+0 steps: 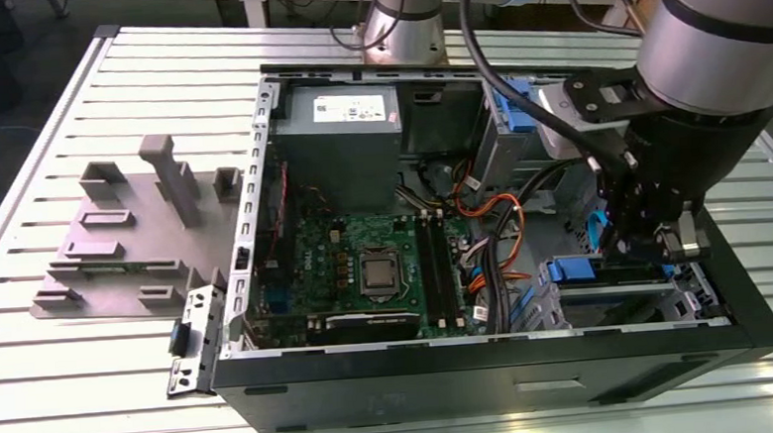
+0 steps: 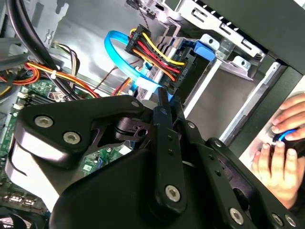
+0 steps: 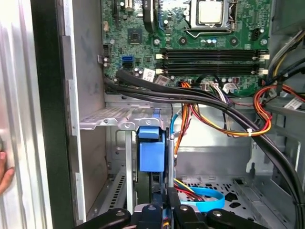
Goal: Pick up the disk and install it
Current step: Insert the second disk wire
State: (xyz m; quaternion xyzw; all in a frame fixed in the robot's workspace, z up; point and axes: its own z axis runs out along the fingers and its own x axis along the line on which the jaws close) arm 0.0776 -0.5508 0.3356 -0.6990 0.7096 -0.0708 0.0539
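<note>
Gripper (image 3: 167,202) lowered inside the open computer case (image 1: 501,369), fingers close together at the disk (image 3: 151,155) standing on edge in the drive cage (image 3: 119,121)

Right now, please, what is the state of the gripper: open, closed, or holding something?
Gripper: low inside the open black computer case, at the flat disk with blue plastic rails in the silver drive cage; grip cannot be told.

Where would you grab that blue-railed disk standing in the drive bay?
By its exposed narrow edge, coming from the open side of the case: the disk stands on edge in the metal bay, whose walls seem to cover its flat faces.
</note>
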